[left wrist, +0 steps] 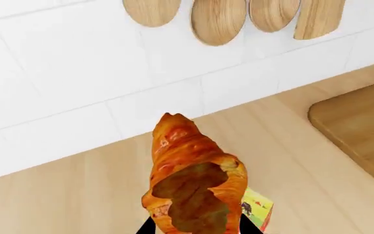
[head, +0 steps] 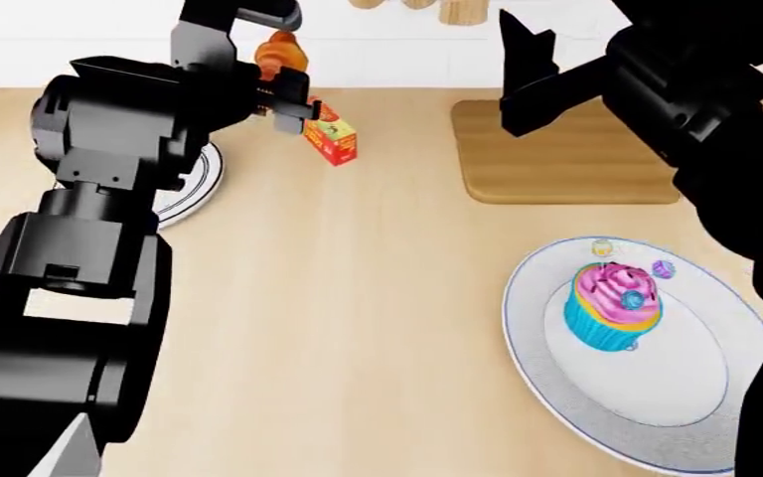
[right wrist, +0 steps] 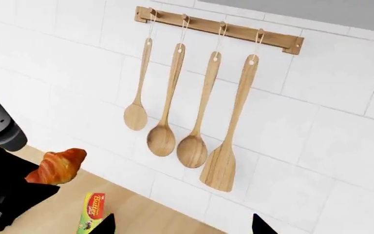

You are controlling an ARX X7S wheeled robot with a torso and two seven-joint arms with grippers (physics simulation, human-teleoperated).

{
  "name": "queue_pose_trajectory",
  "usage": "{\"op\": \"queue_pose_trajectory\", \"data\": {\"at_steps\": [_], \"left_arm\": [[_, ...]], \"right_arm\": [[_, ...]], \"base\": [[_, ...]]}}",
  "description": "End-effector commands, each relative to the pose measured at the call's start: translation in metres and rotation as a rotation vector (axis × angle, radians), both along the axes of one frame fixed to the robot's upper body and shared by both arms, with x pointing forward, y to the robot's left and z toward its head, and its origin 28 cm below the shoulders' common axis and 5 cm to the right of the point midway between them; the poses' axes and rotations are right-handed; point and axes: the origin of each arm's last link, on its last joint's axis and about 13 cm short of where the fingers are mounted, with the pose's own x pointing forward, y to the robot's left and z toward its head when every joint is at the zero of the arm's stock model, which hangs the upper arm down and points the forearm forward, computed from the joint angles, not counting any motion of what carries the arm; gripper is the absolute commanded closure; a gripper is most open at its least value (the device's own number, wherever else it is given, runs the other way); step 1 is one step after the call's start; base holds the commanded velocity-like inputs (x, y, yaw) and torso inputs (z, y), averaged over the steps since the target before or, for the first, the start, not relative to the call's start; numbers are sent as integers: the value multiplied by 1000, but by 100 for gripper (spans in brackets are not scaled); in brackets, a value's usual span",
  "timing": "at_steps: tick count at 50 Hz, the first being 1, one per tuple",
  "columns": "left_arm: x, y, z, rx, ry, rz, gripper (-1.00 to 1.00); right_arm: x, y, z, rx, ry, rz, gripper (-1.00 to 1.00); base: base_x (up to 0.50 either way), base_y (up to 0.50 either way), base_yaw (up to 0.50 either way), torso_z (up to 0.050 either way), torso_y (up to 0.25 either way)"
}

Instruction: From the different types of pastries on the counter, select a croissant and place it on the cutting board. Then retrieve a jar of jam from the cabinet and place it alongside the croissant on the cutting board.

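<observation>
My left gripper (left wrist: pixel 196 229) is shut on the golden-brown croissant (left wrist: pixel 190 175), held up off the beige counter (head: pixel 355 298) near the white tiled back wall. The head view has the croissant (head: pixel 279 52) at the back left, in the left gripper (head: pixel 285 84). The brown cutting board (head: pixel 580 159) lies bare to the right, also seen in the left wrist view (left wrist: pixel 362 126). My right gripper (right wrist: pixel 183 226) is open and holds nothing, hanging above the board's back left corner (head: pixel 521 60). The jar of jam and the cabinet are out of view.
A red and yellow box (head: pixel 333 139) stands on the counter just below the held croissant. A pink-frosted cupcake (head: pixel 611 303) sits on a white blue-rimmed plate (head: pixel 647 417) at the front right. Another plate (head: pixel 203 184) lies under my left arm. Wooden spoons (right wrist: pixel 174 97) hang on the wall.
</observation>
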Motion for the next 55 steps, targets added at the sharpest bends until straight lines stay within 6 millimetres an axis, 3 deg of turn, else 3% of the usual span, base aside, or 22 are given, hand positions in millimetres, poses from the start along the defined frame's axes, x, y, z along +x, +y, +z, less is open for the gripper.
{"op": "queue_pose_trajectory", "data": {"at_steps": [1, 18, 55], "left_arm": [[-1, -1, 3, -5, -11, -9, 100], [-3, -2, 7, 2, -14, -16, 100], [-5, -4, 6, 21, -7, -30, 100]], "right_arm": [[0, 0, 3, -2, -7, -1, -100], [-1, -2, 9, -6, -13, -6, -100], [0, -3, 11, -1, -17, -14, -100]], "base": [[0, -457, 0, 0, 0], [0, -213, 0, 0, 0], [58, -13, 0, 0, 0]]}}
